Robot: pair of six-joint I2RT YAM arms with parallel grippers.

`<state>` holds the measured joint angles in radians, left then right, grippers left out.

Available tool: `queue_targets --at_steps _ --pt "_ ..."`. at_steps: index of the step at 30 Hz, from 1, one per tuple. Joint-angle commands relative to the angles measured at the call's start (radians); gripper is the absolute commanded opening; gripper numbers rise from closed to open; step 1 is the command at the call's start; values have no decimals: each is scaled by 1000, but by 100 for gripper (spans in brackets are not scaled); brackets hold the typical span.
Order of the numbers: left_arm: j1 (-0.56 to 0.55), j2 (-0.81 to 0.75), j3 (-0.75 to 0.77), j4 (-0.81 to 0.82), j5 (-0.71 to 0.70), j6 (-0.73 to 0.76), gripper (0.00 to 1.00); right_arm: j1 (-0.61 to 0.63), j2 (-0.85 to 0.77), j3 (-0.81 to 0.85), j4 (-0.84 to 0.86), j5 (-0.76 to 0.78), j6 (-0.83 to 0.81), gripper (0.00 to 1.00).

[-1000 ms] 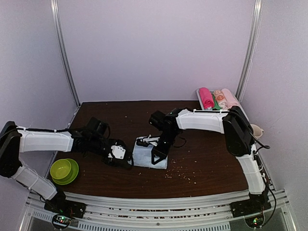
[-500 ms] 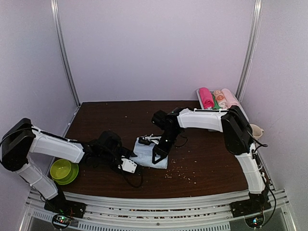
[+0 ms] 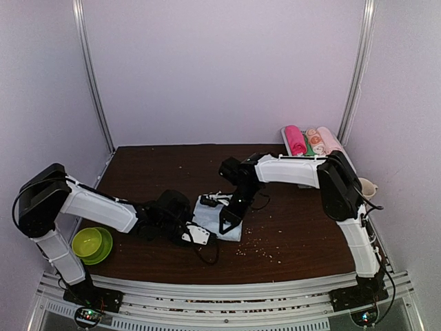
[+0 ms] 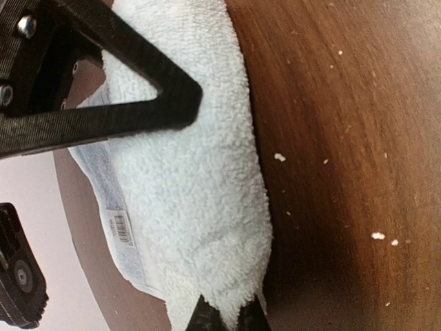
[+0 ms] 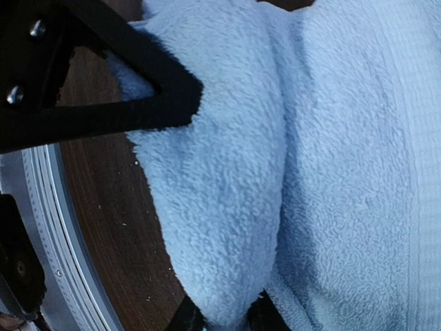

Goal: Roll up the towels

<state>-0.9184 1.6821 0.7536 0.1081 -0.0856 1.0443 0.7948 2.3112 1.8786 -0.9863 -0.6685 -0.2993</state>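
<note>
Starting at the left, we see a green bowl [image 3: 91, 245] by the front left corner of the worktop [image 3: 303, 227], just beside the left arm, which stretches low along the near side. The left end effector [image 4: 226, 318] is pinched tight on the near left corner of the light blue towel [image 4: 193, 207]; cloth runs down between its dark tips. The towel lies bunched in a thick fold at the middle of the worktop, its white tag [image 4: 122, 227] on the thinner layer beneath. The right end effector [image 5: 224, 317] comes down onto the same towel from behind, its tips set narrow on either side of a plump fold.

Bare brown surface with scattered crumbs [image 3: 258, 249] lies open behind the towel and to its right. The front rail is the nearest edge. At the back right corner, well apart, the pink towel [image 3: 295, 140] lies rolled in a tray [image 3: 284, 132] with smaller rolls.

A second ago the left end effector stood wide open at the towel's left side; since then it has dropped lower and to the right and closed. The right arm has barely moved.
</note>
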Motion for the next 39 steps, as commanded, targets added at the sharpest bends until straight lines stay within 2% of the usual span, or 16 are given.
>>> queue_targets --at_steps 1,2,4,10,15,22,26,29,34,39 --pt "-5 24 77 -188 67 -77 0 -24 -48 -52 -1 65 1 26" --pt "-5 31 93 -218 79 -88 0 -26 -77 -68 8 67 2 29" --pt "-5 47 119 -265 98 -103 0 -32 -119 -94 21 89 7 40" --pt "-1 103 216 -432 201 -143 0 -74 -315 -241 120 173 47 59" --pt "41 159 327 -572 336 -171 0 -84 -538 -427 254 330 66 73" --pt "130 293 577 -862 575 -183 0 -64 -838 -757 542 476 21 80" --pt "178 397 768 -1071 712 -175 0 50 -947 -893 673 595 -94 84" --pt "200 458 855 -1164 760 -176 0 147 -988 -959 732 662 -164 84" --pt "235 542 973 -1278 821 -180 0 228 -1045 -1092 894 686 -241 84" --pt "255 636 1063 -1356 829 -186 0 319 -956 -1079 931 762 -324 84"
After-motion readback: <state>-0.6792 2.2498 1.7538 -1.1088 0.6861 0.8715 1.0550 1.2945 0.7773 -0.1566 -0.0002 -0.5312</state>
